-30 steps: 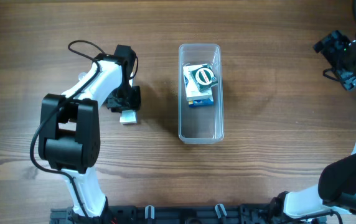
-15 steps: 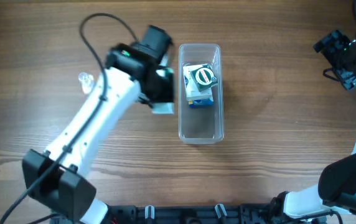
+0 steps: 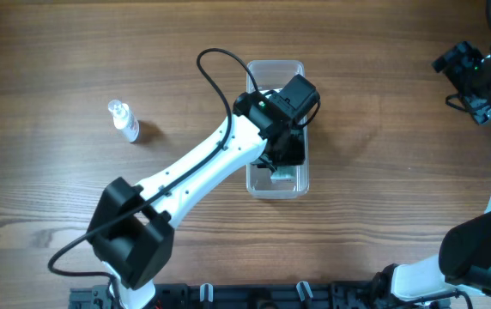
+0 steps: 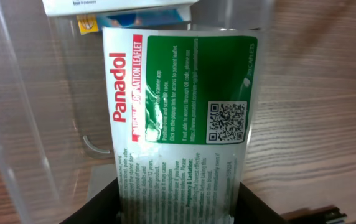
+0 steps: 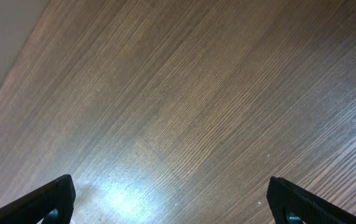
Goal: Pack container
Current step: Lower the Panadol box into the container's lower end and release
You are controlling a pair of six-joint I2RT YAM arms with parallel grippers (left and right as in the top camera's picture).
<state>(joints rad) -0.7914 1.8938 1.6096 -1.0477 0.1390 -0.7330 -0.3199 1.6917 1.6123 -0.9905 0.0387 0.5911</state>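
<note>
The clear long plastic container stands at the table's middle. My left gripper is above its near half, shut on a white and green Panadol box, seen close up in the left wrist view. A blue and white box lies in the container beyond it, mostly hidden by the arm from above. The container wall shows at the left. My right gripper is open and empty above bare wood at the far right.
A small clear spray bottle lies on the table left of the container.
My left arm has carried the Panadol box from the table's left side rightward to above the container's near half. The spray bottle is now uncovered. The right arm has not moved.
</note>
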